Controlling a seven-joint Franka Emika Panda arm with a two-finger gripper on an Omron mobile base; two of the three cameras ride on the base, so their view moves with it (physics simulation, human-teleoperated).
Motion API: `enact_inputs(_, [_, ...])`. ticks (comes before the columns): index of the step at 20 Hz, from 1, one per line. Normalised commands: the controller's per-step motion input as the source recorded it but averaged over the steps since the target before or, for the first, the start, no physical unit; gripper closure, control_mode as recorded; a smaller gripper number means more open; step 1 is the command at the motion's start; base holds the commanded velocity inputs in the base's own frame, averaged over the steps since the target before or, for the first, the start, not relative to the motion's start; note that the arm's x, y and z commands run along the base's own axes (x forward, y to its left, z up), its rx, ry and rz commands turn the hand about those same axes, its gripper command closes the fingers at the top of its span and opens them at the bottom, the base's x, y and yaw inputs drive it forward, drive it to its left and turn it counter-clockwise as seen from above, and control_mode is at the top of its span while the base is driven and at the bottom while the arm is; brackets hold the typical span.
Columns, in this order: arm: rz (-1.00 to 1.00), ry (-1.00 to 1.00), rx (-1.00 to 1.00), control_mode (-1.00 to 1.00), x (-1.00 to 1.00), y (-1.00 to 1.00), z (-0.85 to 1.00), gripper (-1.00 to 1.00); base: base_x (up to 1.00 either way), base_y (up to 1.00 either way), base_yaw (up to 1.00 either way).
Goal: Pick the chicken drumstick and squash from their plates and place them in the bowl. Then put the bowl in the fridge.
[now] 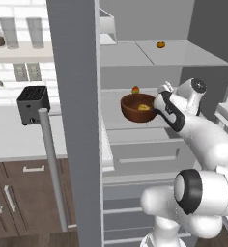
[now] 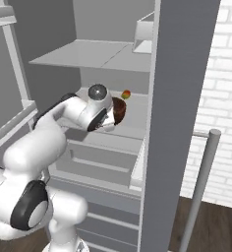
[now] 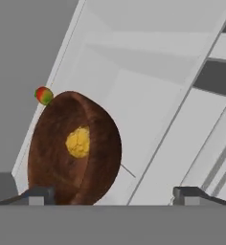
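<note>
Right base view: bowl (image 2: 119, 110) half hidden behind arm; pincer (image 3: 115, 194) released, tips cropped.

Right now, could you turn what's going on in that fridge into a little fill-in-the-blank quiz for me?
1. The wooden bowl stands on a shelf inside the ____.
2. The lump in the bowl is ____ in colour.
3. The gripper beside the bowl has its jaws ____.
4. A small orange fruit lies on the shelf ____ the bowl.

Missing words: fridge; yellow; open; above

We see a smooth white arm (image 1: 207, 140) made of round fat parts, with black rings at its joints
</note>
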Motion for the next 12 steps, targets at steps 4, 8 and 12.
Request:
enact_inputs(4, [0.02, 0.00, -0.01, -1.00, -1.00, 0.03, 0.99, -1.00, 0.00, 0.00, 0.00])
enact_inputs(8, [0.08, -0.10, 0.00, -1.00, -1.00, 0.26, 1.00, -1.00, 0.00, 0.00, 0.00])
enact_inputs(12, [0.07, -0.21, -0.02, -1.00, -1.00, 0.25, 0.92, -1.00, 0.00, 0.00, 0.00])
